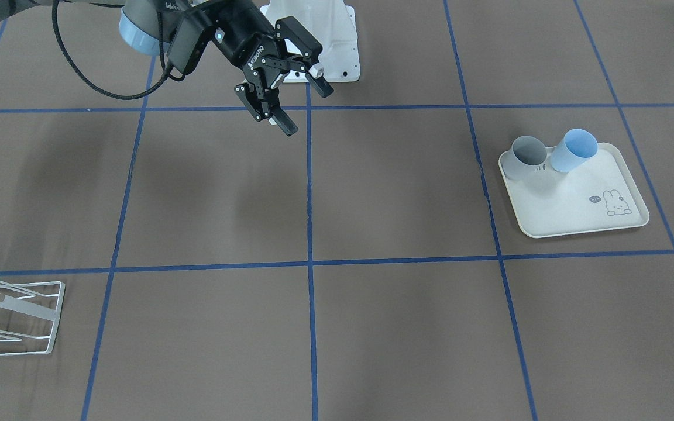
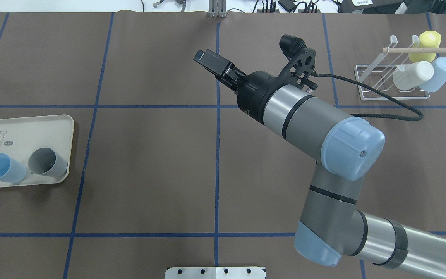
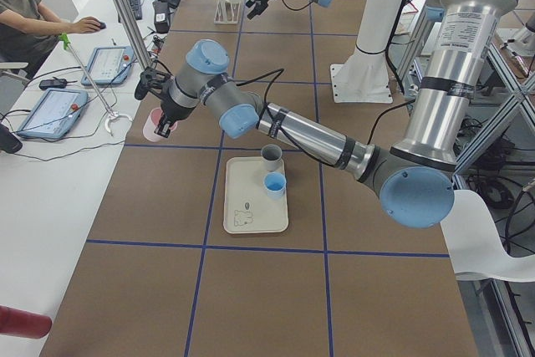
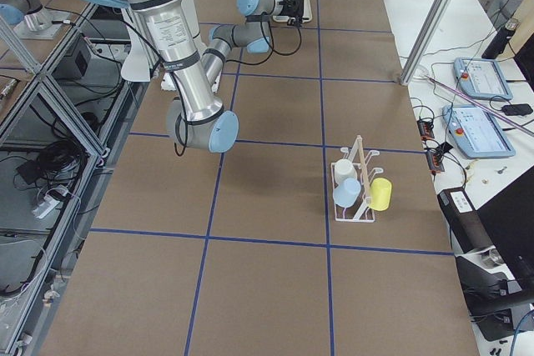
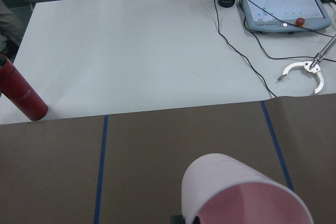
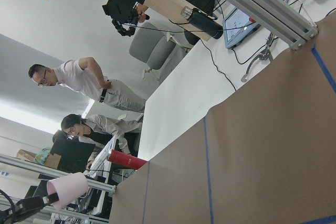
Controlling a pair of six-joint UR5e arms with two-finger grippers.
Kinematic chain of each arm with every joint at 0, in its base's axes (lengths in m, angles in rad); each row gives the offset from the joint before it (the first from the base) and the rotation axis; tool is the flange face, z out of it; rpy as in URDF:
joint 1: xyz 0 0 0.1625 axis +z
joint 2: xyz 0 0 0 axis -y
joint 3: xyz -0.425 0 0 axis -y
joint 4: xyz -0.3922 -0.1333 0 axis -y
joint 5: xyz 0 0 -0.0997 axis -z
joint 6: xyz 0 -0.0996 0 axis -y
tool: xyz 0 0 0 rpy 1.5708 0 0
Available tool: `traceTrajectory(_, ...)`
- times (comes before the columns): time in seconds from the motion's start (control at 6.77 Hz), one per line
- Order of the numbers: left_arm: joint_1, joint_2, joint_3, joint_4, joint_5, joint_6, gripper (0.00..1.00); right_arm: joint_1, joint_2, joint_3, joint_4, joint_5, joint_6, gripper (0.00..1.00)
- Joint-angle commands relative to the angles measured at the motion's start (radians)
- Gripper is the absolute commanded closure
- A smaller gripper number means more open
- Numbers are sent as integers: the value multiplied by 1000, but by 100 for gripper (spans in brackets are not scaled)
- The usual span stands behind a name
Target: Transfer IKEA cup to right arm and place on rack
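A pink IKEA cup (image 5: 239, 195) fills the bottom of the left wrist view, its open mouth toward the camera. My left gripper (image 6: 51, 199) is shut on it, holding it over the table's operator-side edge (image 3: 154, 125). Neither the front-facing nor the overhead view shows this gripper. My right gripper (image 1: 306, 109) hangs open and empty above the table's middle, well out from the robot base, pointing toward the left arm's side (image 2: 212, 62). The white wire rack (image 2: 391, 95) stands at the far right with yellow, white and light-blue cups hung on it (image 4: 359, 193).
A cream rabbit-print tray (image 1: 583, 219) on the left arm's side holds a grey cup (image 1: 525, 156) and a blue cup (image 1: 574, 150). A red bottle (image 5: 21, 90), control tablets and cables lie on the white bench beyond the table. People stand and sit there.
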Motion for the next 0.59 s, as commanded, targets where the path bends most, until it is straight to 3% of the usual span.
traceTrajectory(0.0, 105, -36, -2, -121, 92, -281, 100, 0, 0, 0, 0, 0, 1, 0)
traceTrajectory(0.44, 177, -96, 0, -199, 130, -523, 100, 0, 1, 0, 2, -12, 22, 0)
